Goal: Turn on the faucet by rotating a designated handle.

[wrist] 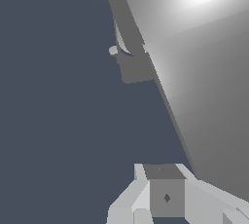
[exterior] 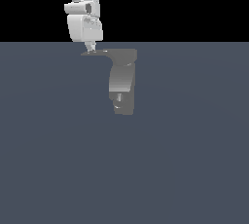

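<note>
Faucet [exterior: 122, 82] upright at centre of the exterior view, on blue-grey floor [exterior: 194, 159]; handle [exterior: 95, 52] projecting from its top toward that view's left. Gripper [exterior: 90, 49] directly above the handle's tip, seemingly touching; finger spread not discernible in either view. Probable step: sideways push on the lever. Best done near the tip, level and steady, to avoid slipping off the thin blade.
</note>
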Motion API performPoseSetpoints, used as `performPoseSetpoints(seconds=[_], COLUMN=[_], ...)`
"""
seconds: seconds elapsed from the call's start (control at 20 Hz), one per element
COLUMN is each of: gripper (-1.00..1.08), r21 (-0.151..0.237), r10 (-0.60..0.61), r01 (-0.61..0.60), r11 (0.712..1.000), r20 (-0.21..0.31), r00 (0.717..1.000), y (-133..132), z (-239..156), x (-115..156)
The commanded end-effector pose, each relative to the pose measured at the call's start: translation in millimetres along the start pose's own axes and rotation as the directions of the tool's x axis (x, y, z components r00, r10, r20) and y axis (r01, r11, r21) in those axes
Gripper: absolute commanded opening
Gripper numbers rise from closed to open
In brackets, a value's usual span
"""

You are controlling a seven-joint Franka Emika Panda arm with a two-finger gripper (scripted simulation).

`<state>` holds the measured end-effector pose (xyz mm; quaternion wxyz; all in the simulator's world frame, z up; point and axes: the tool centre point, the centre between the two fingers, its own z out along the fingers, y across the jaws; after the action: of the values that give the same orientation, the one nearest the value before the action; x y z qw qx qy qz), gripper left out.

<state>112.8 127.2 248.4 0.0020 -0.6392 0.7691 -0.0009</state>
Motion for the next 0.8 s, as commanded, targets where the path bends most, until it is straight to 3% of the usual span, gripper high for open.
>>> performPoseSetpoints(seconds=[0.0, 0.75], gripper=[-1.0, -1.0], r21=[-0.004, -0.004], r10=[0.0, 0.0], r01=[0.0, 0.0], r11=[1.0, 1.0], r20=[-0.002, -0.002], r00=[1.0, 1.0], y=[8, 50], z=[0, 0], x=[0, -2])
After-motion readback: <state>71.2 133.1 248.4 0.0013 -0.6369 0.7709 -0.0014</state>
